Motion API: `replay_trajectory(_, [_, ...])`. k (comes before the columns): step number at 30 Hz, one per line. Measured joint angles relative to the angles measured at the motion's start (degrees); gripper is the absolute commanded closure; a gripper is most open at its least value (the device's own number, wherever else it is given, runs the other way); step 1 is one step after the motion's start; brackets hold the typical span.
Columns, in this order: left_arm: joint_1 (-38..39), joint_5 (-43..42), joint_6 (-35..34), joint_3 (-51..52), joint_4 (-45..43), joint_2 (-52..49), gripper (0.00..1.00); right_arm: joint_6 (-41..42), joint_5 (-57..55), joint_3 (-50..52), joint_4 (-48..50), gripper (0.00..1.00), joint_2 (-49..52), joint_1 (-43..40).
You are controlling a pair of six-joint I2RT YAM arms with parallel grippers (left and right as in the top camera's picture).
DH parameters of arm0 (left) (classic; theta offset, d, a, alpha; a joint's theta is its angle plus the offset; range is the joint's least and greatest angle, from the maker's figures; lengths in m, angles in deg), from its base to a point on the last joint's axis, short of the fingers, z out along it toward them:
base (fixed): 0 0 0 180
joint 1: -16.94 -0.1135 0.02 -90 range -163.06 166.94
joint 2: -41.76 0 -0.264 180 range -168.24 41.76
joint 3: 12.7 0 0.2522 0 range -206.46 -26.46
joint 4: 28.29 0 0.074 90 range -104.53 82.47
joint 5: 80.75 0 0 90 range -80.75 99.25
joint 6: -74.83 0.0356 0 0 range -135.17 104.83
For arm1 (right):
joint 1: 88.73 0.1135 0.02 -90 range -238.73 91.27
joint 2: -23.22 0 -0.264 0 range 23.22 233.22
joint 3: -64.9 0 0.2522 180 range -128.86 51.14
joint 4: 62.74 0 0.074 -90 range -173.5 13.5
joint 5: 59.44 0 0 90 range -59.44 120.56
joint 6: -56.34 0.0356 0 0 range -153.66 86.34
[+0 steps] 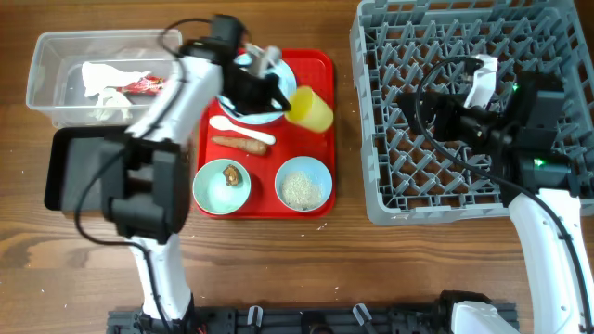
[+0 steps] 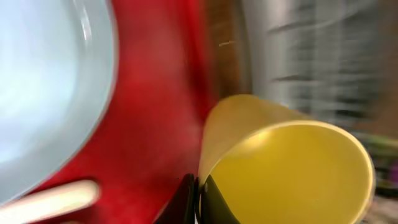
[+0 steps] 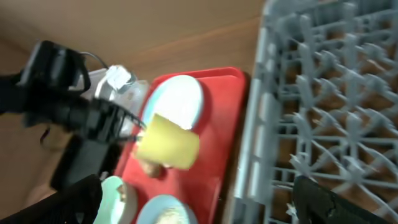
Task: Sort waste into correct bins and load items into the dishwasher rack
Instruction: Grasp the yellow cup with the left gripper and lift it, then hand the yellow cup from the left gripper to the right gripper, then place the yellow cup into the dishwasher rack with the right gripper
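Observation:
My left gripper is shut on the rim of the small yellow cup, holding it tilted above the flat red tray; the cup fills the lower right of the left wrist view and shows in the right wrist view. The pale plate lies under the left arm. The white spoon and carrot-like root lie mid-tray. A mint bowl holds a brown lump; a pale bowl holds rice. The red wrapper and tissue lie in the clear tub. My right gripper is open over the grey rack.
The black tray sits left of the red tray, partly under the left arm. The rack stands close to the red tray's right edge, with a strip of wooden table between them.

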Motion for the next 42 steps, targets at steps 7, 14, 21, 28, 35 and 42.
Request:
replay_trajectory(7, [-9.18, -33.79, -0.11, -0.24, -0.09, 1.7, 0.96, 1.11, 18.56, -0.11, 18.97, 0.01, 6.19, 4.55])
replay_trajectory(14, [-6.49, -43.39, -2.03, -0.35, 2.6, 1.7, 0.96, 10.86, 29.46, -0.2, 45.53, 0.05, 17.27, 10.75])
replay_trajectory(21, [-0.92, -44.33, -2.05, -0.35, 2.62, 1.7, 0.96, 15.47, 30.75, -0.2, 48.92, 0.25, 21.57, 12.66])
replay_trajectory(28, [0.09, -44.11, -2.25, -0.35, 1.22, 1.7, 0.96, 16.31, 31.34, -0.22, 49.22, 0.48, 21.57, 12.74])
replay_trajectory(35, [0.2, -44.46, -2.89, -0.42, 0.63, 1.7, 0.71, 16.33, 31.36, -0.2, 48.89, 0.61, 21.57, 12.76])
replay_trajectory(42, [0.2, -44.11, -2.89, -0.44, 0.66, 1.7, 0.64, 17.49, 34.53, -0.2, 48.92, 0.64, 21.57, 5.51])
